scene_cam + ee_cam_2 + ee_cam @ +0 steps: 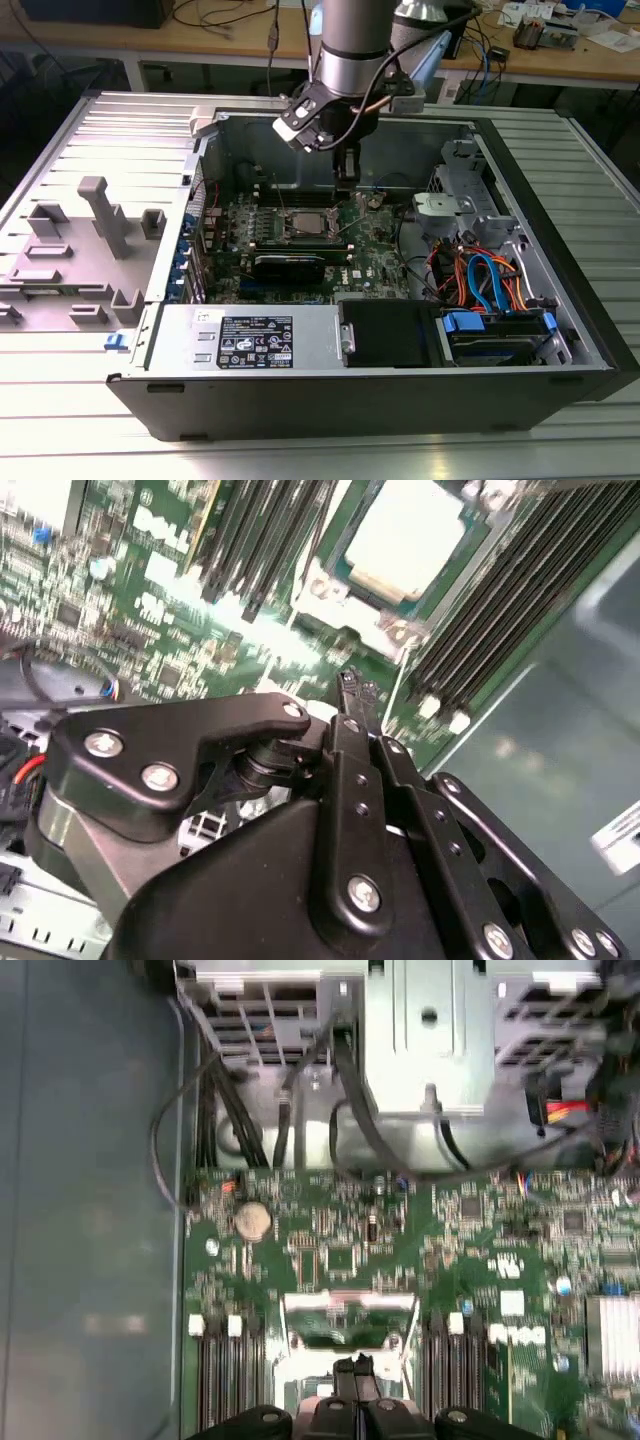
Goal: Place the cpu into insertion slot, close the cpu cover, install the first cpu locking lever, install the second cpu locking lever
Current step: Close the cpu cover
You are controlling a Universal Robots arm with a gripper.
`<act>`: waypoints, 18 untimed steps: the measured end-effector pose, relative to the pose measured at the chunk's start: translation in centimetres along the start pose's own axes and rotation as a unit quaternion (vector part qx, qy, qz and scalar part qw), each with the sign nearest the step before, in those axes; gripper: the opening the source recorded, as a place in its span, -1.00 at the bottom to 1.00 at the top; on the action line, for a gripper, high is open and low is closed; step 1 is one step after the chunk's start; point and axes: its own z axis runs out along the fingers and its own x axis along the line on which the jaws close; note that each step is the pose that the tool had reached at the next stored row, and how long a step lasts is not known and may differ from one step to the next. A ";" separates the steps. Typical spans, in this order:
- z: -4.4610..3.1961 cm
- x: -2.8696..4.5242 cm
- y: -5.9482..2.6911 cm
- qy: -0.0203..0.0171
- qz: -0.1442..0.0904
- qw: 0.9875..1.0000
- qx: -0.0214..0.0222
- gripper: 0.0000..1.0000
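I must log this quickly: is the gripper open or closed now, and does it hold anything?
Gripper: closed, nothing seen between its fingertips, near the cpu.

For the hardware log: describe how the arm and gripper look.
The arm is a silver-grey cylinder with black cables looped beside it. The gripper is matte black: slim linkage fingers studded with silver screws.

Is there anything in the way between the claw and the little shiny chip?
Nothing visible blocks it. In the second wrist view the claw hangs above the green board, and the cpu sits a little beyond it, with just open air between them.
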 end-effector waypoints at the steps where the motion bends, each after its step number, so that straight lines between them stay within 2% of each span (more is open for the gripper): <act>1: -0.03 0.00 1.20 0.000 0.000 1.000 0.000 -0.76; 4: -0.50 -0.01 1.84 0.000 0.000 1.000 0.000 -0.76; 8: -0.43 0.13 3.19 0.000 0.000 1.000 0.000 -0.76; 16: -0.42 0.17 3.29 0.000 0.000 1.000 0.000 -0.76; 17: -0.38 0.17 3.50 -0.003 0.000 1.000 0.000 -0.76; 18: -0.33 0.17 3.74 -0.004 0.000 1.000 0.000 -0.76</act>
